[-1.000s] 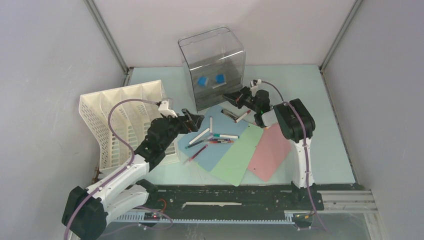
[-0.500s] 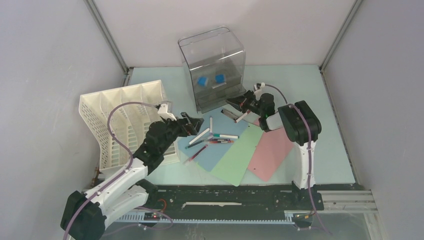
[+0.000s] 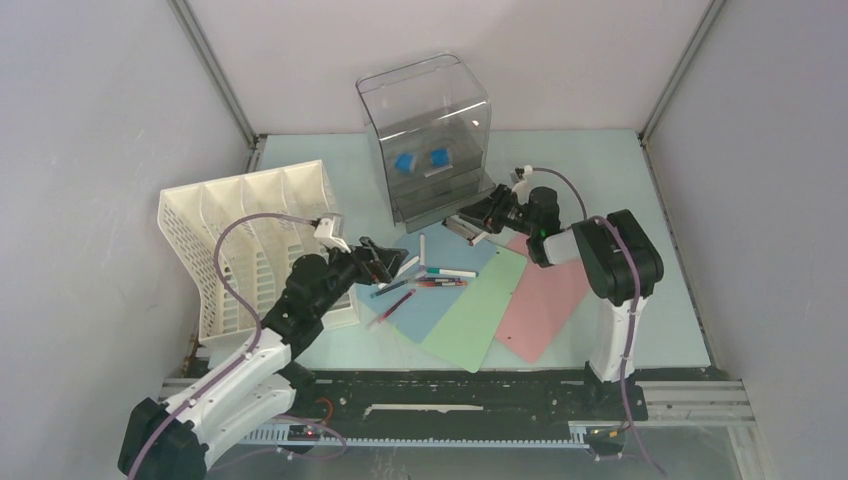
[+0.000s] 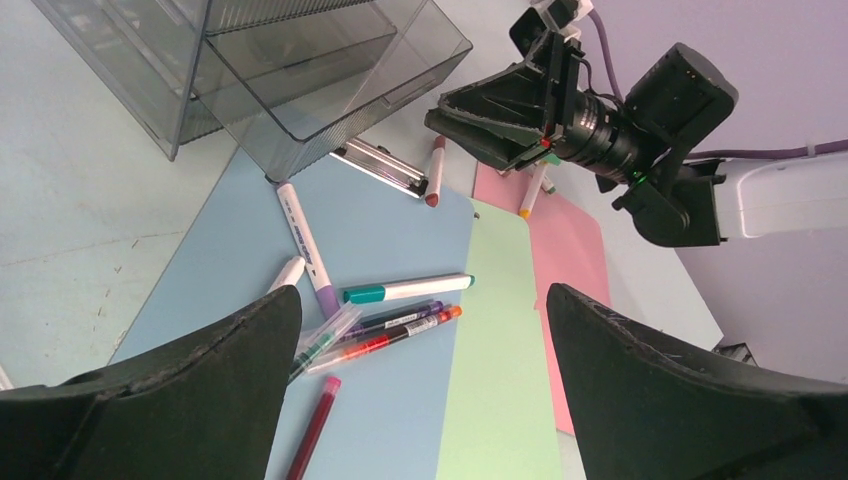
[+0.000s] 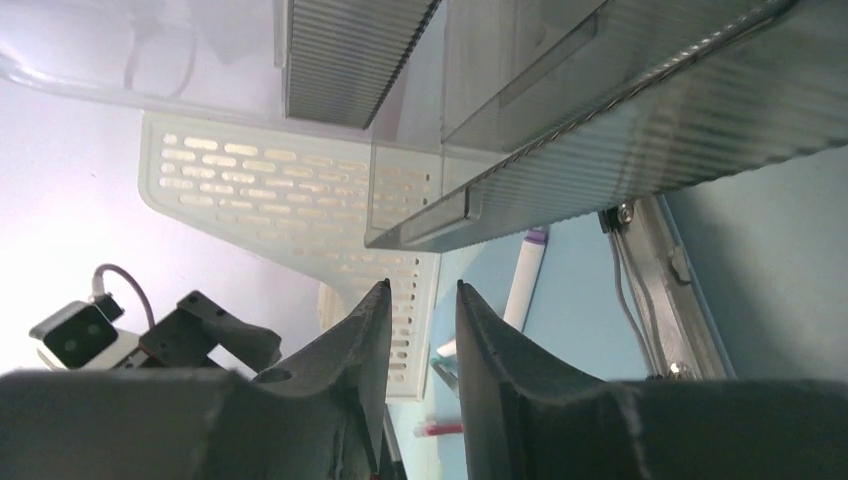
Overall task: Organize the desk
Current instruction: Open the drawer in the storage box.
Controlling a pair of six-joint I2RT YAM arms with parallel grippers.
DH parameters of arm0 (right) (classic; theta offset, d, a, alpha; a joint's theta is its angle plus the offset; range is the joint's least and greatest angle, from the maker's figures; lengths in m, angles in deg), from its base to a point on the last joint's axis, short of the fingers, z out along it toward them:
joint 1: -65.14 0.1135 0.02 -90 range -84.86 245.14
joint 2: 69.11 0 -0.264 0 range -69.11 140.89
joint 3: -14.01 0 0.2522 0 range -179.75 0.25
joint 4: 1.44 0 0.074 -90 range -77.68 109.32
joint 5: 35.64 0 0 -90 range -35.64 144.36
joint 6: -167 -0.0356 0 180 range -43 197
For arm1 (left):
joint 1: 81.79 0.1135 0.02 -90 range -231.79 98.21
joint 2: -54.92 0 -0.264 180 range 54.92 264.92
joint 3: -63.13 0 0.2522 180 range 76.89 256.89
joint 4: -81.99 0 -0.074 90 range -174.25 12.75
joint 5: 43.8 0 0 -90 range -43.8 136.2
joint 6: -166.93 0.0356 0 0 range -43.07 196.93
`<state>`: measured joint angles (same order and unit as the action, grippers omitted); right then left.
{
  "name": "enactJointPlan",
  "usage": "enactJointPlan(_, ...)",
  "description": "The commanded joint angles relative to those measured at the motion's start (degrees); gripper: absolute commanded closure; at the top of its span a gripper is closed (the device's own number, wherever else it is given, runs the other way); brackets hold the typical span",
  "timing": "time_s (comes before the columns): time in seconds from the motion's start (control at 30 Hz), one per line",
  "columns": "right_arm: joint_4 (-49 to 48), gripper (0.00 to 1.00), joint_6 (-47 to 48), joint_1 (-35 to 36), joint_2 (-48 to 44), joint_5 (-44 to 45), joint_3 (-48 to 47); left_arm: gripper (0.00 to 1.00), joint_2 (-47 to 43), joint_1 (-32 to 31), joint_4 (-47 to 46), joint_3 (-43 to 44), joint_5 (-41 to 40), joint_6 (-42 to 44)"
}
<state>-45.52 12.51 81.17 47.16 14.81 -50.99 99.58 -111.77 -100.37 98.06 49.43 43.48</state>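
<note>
The desk (image 3: 600,170) is a pale mint-green tabletop. Several pens and markers (image 3: 430,275) lie on a blue sheet (image 3: 425,310) in the middle. My left gripper (image 3: 390,262) is open wide and empty, hovering well above the table beside them. In the left wrist view (image 4: 422,300) a teal-capped marker (image 4: 405,290), a red pen (image 4: 385,338) and a purple marker (image 4: 305,245) lie between its fingers. My right gripper (image 3: 472,215) is by the front of the clear drawer box (image 3: 425,135). Its jaws stand a narrow gap apart with nothing between them (image 5: 422,290).
A white slotted file rack (image 3: 250,235) lies at the left. Green (image 3: 475,315) and pink (image 3: 545,300) sheets overlap the blue one. A red-tipped marker (image 4: 433,170) and a metal clip (image 4: 380,165) lie under the right gripper. The box's lower drawer (image 4: 330,75) is pulled out.
My left gripper has drawn back toward the front. My right arm has shifted right, and its gripper has moved slightly toward the front.
</note>
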Motion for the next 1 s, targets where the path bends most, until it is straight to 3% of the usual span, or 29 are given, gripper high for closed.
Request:
enactJointPlan(0.0,3.88,0.62,7.20,-1.09,-5.47,-3.16,1.83,0.00,-1.64,0.20,-2.24,-0.82,1.91,0.50)
enactJointPlan(0.2,12.52,0.62,16.27,-2.63,-12.43,-7.97,3.44,0.00,-1.91,0.30,-3.43,-2.48,1.54,0.79)
enactJointPlan(0.5,30.97,0.62,38.34,-6.01,-26.92,-19.27,3.18,0.00,6.55,0.31,2.06,2.68,5.27,-0.81)
enactJointPlan(0.8,70.97,0.61,66.15,-10.38,-37.66,-26.75,-7.73,0.00,7.67,0.11,11.37,7.39,8.73,-0.49)
enactJointPlan(0.97,83.88,0.61,74.07,-14.07,-40.14,-29.49,-11.90,0.01,6.11,-1.27,18.74,9.37,3.88,1.98)
